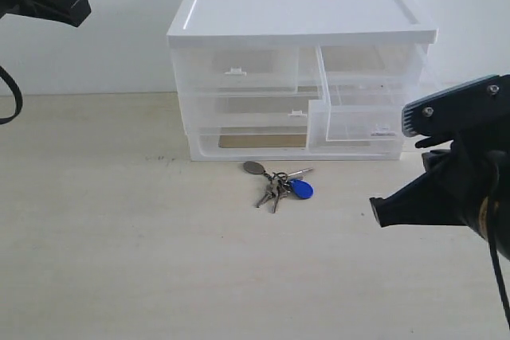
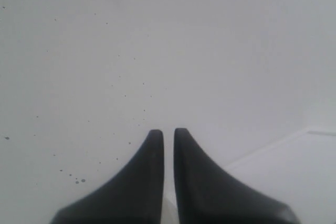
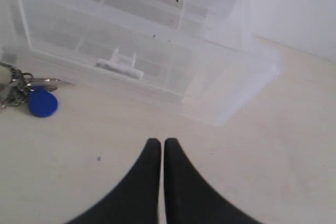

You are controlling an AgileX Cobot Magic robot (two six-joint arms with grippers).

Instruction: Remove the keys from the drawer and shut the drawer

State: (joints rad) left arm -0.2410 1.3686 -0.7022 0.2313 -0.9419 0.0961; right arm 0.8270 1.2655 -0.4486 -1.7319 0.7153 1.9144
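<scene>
The keys (image 1: 280, 183) lie on the table just in front of the white drawer unit (image 1: 299, 9), with the blue fob (image 3: 43, 102) and grey oval tag showing. The small top right drawer (image 1: 355, 113) stands pulled out and looks empty; its white tab handle (image 3: 118, 64) faces my right wrist view. My right gripper (image 1: 374, 211) hovers low at the right, in front of that drawer (image 3: 173, 72), shut and empty (image 3: 159, 142). My left gripper (image 1: 84, 5) is high at the far left, shut on nothing (image 2: 168, 132).
The unit's left top drawer (image 1: 235, 69) and the full-width drawer (image 1: 247, 109) beneath are pushed in. A white wall stands behind the unit. Pale tabletop (image 1: 119, 236) stretches left of and in front of the keys.
</scene>
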